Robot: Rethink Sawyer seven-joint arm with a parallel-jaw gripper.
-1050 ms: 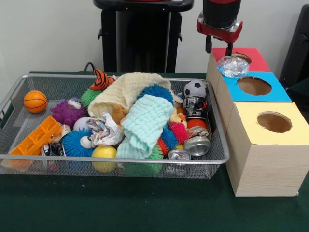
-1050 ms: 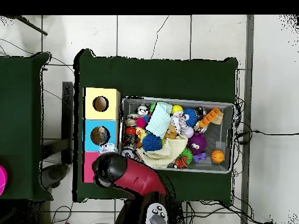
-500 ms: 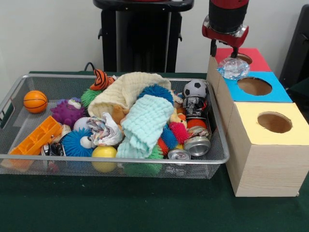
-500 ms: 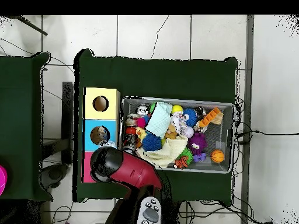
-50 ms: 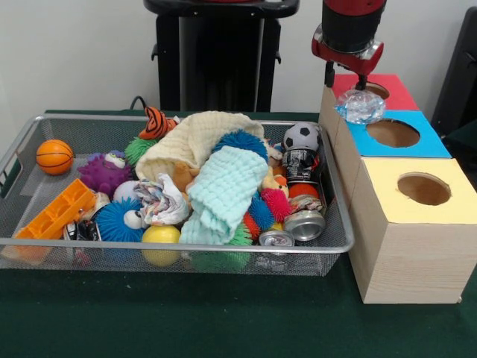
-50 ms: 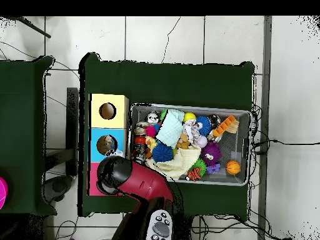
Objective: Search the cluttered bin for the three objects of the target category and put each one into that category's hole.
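Gripper (image 5: 344, 77), fingers apart w/ nothing between them, hangs above the red box (image 5: 387, 91) at its hole. Crumpled clear plastic piece (image 5: 360, 105) lies just below, on the box tops at the red/blue box (image 5: 395, 134) seam, beside both holes; yellow box (image 5: 417, 224) is nearest the camera. Wire bin (image 5: 171, 246) alongside holds cloths, spiky balls, cans (image 5: 304, 224), soccer ball (image 5: 302, 136).
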